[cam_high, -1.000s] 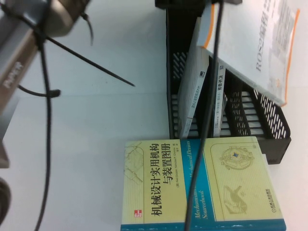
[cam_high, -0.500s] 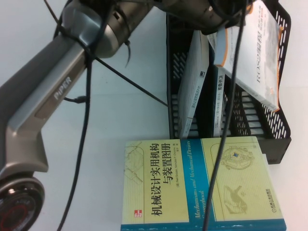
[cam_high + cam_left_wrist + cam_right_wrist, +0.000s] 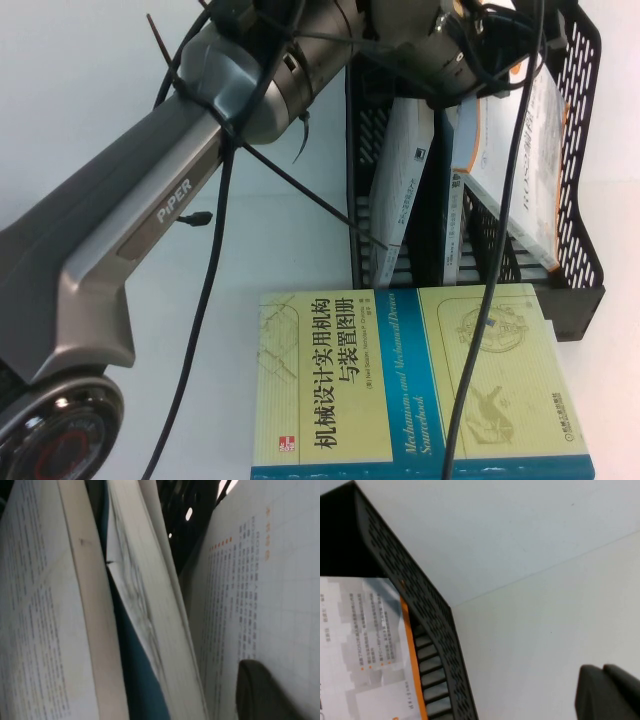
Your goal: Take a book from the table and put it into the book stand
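Observation:
My left gripper (image 3: pixel 478 62) is above the black mesh book stand (image 3: pixel 585 290) and is shut on a white book with an orange edge (image 3: pixel 520 170). The book leans inside the stand's rightmost slot. In the left wrist view one dark finger (image 3: pixel 262 692) presses on this book's printed cover (image 3: pixel 260 580). A white book (image 3: pixel 402 185) and a blue-spined book (image 3: pixel 455 225) stand in the slots to its left. A yellow-green book (image 3: pixel 400 380) lies flat on the table in front of the stand. My right gripper (image 3: pixel 607 690) is shut and empty over the white table beside the stand's outer wall (image 3: pixel 420 610).
The left arm's grey link (image 3: pixel 150 230) and black cables (image 3: pixel 215 260) cross the left of the table. The stand's tall mesh side (image 3: pixel 580 120) rises at the right. In the right wrist view the held book's cover (image 3: pixel 365 655) shows behind the mesh.
The left arm has swung in from the left and lowered the white book, which has turned more upright and dropped into the stand's rightmost slot. The yellow-green book has not moved.

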`<state>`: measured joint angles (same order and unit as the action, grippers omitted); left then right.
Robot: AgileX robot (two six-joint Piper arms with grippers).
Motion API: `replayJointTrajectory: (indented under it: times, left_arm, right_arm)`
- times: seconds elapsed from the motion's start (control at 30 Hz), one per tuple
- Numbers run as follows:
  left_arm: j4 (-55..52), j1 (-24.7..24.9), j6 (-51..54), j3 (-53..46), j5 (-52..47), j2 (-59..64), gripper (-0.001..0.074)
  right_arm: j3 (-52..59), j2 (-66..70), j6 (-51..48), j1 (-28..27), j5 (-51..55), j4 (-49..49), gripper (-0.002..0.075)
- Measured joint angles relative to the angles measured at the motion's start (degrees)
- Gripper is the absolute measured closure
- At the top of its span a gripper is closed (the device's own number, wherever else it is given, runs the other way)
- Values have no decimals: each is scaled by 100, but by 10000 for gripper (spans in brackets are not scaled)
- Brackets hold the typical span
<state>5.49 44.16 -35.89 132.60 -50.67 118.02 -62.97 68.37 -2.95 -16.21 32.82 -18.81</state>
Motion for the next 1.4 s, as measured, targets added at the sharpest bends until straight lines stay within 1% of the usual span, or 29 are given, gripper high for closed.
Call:
replayJointTrajectory:
  times: [0.3, 0.57, 0.63, 0.67, 0.7, 0.87, 0.93, 1.0, 1.1, 1.2, 1.27, 1.33, 1.37, 1.4]
  left_arm:
    - [73, 13, -131, 0, 86, 290, 628]
    - [186, 46, -145, 0, 419, 540, 628]
    - [204, 46, -145, 0, 482, 548, 613]
    - [204, 46, -128, 0, 577, 548, 595]
    - [204, 46, -76, 0, 765, 561, 559]
    - [180, 46, 382, 24, 1598, 561, 300]
    - [180, 46, 689, 48, 1796, 561, 248]
    - [158, 35, 1024, 79, 1924, 561, 234]
    - [94, 3, 1529, 286, 1931, 561, 262]
    - [-206, 0, 1950, 681, 1812, 518, 356]
    - [-549, 0, 2066, 974, 1635, 424, 463]
    - [-894, -28, 2108, 1213, 1331, 280, 593]
    - [-1020, -69, 2119, 1320, 1174, 169, 642]
    - [-1101, -113, 2123, 1389, 1056, 68, 669]
  right_arm:
    - [6, 0, -657, 0, -12, -703, 717]
    - [6, 0, -888, 0, 25, -900, 717]
    - [6, 0, -973, 0, 69, -940, 717]
    - [6, 0, -1017, 0, 95, -954, 717]
    - [6, 0, -1059, 0, 119, -986, 717]
    - [6, 0, -1560, 0, 392, -1315, 717]
    - [6, 0, -1939, 0, 553, -1559, 717]
    - [6, 0, -2467, 0, 748, -1891, 717]
    - [6, 0, -3303, 0, 1210, -2395, 717]
    - [6, 0, -4190, 0, 1732, -2922, 717]
    - [6, 0, -4676, 0, 2050, -3249, 717]
    - [6, 0, -4976, 69, 2245, -3429, 717]
    - [6, 0, -5075, 160, 2312, -3444, 717]
    - [6, 0, -5139, 267, 2342, -3444, 717]
